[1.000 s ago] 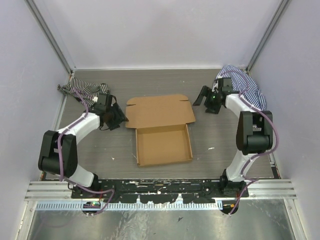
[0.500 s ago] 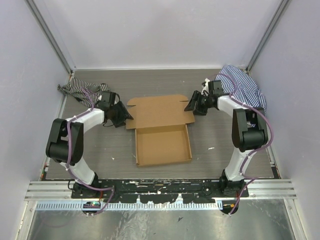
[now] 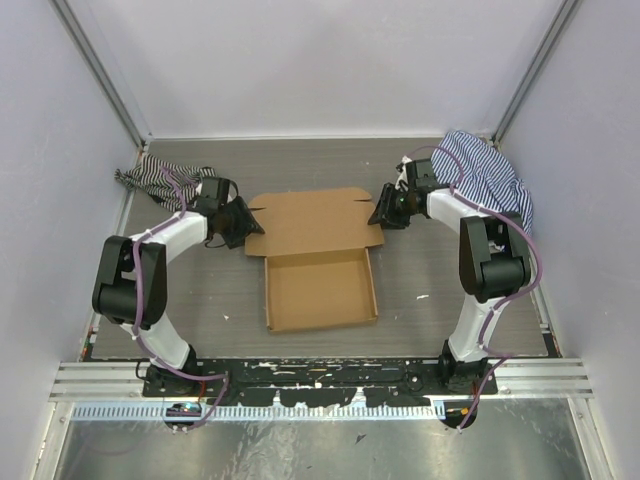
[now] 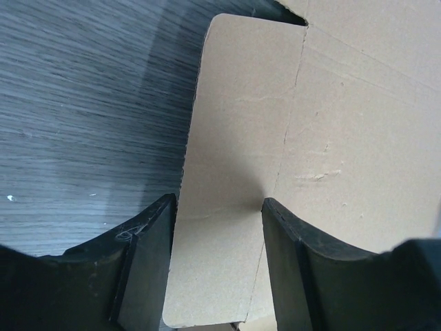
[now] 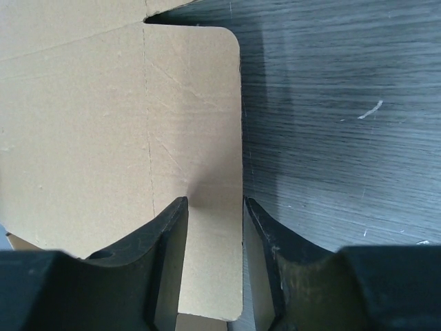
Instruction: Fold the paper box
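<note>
- As I looked down from the top camera, the paper box (image 3: 318, 255) lay in the middle of the table (image 3: 420, 270). Its shallow tray part was formed on the near side, and its lid panel lay flat on the far side.
- The left gripper (image 3: 243, 222) sat at the lid's left edge and the right gripper (image 3: 383, 212) at its right edge, so the lid lay between the two.
- On the left wrist camera, the left gripper (image 4: 217, 207) had its fingers (image 4: 148, 262) apart. The left side flap (image 4: 241, 103) ran up through the gap, with its outer edge just beside one finger and its crease just beside the other.
- I could not tell from that view whether the fingertips touched the card.
- On the right wrist camera, the right gripper (image 5: 215, 203) also had its fingers (image 5: 165, 255) apart, with a narrower gap. A strip of the right side flap (image 5: 196, 103) showed in that gap. The flap's rounded outer edge lay along the inside of one finger, and the other finger stood over the flap's face.
- I could not make out contact there either.
- One striped cloth (image 3: 150, 182) lay bunched in the far left corner, well apart from the box. Another striped cloth (image 3: 485, 175) was heaped in the far right corner behind the right arm.
</note>
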`<move>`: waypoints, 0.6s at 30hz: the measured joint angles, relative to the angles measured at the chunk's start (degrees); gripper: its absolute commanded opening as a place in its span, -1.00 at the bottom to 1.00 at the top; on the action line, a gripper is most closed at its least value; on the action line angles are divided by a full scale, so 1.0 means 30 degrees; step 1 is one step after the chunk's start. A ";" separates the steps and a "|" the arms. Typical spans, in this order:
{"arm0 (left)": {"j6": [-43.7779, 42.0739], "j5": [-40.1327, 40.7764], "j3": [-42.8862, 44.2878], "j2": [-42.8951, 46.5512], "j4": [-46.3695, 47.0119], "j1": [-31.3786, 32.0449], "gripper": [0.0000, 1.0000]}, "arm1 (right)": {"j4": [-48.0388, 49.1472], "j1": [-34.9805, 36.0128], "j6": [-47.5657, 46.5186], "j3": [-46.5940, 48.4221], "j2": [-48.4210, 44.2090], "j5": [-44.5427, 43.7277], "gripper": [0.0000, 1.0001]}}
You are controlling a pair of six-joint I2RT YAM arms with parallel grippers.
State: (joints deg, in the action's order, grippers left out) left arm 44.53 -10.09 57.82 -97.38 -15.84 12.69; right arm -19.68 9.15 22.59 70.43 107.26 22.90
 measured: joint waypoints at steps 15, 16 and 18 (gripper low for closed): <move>-0.0648 0.0204 0.0954 0.0539 -0.0780 0.0131 0.15 | -0.1151 0.0809 -0.0138 0.0656 -0.1319 -0.1122 -0.12; -0.0648 0.0182 0.1013 0.0554 -0.0787 0.0211 0.15 | -0.1246 0.0976 -0.0153 0.0874 -0.1370 -0.1166 -0.12; -0.0656 0.0168 0.1107 0.0590 -0.0809 0.0386 0.15 | -0.1421 0.1326 -0.0226 0.1209 -0.1494 -0.1282 -0.12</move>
State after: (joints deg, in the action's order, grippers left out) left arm 42.57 -9.58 61.14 -95.61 -18.26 13.85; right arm -23.94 13.13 21.91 74.06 102.78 19.05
